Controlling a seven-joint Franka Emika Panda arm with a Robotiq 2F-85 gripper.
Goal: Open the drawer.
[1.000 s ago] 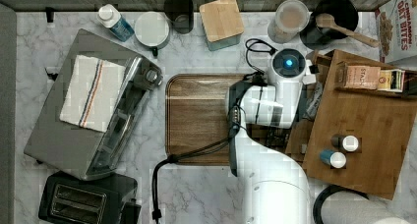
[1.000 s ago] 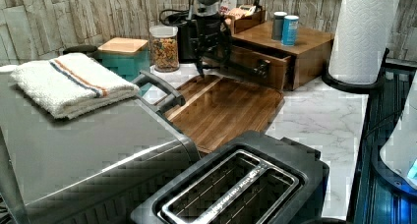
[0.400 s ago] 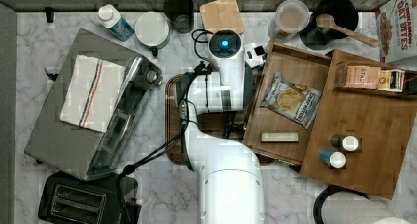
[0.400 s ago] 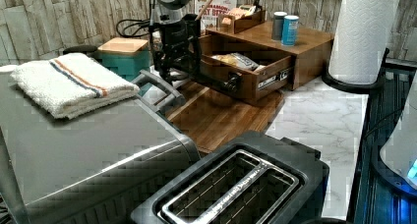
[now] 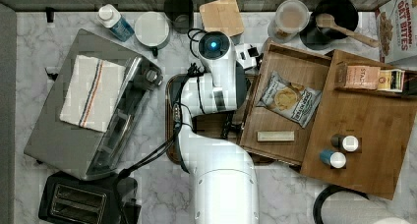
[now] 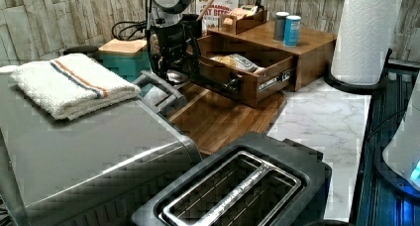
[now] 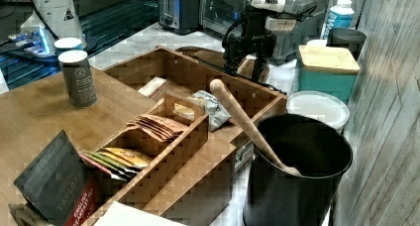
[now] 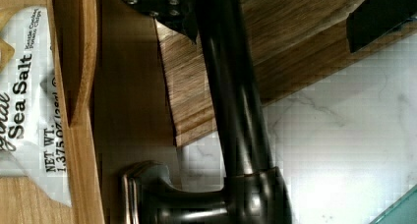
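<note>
Standing pulled well out of its cabinet (image 5: pixel 373 140), the drawer (image 5: pixel 275 106) lies at 3 o'clock from the pincer (image 6: pixel 171 62) in the top view. Handle (image 8: pixel 241 101) runs 12-to-6 there. Pincer spread or pinching: spread.

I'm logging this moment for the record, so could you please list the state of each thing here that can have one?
Drawer: pulled open, a chip bag and a small bar lying inside.
Gripper: at the drawer's front by its dark handle.
Toaster: slots empty.
Towel: folded on the toaster oven.
Black pot: wooden spoon leaning inside.
</note>
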